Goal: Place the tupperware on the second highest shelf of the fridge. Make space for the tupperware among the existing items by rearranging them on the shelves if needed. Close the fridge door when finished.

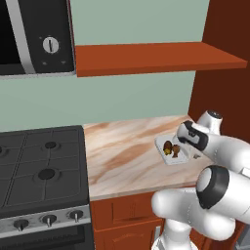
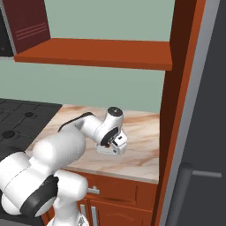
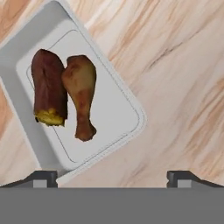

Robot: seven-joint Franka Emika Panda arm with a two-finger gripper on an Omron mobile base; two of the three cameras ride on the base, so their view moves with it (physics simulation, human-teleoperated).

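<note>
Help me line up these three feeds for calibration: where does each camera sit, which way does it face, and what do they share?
Left base view: behind the arm on its left, looking forward and down at the marble counter, stove and tupperware; the white arm rises lower right.
Right base view: behind on the right, facing the same counter and the grey fridge; the arm rises lower left.
Hand view: on the hand, looking down at the tupperware; the open pincer straddles its corner.
Shared: all see the tupperware on the counter.
</note>
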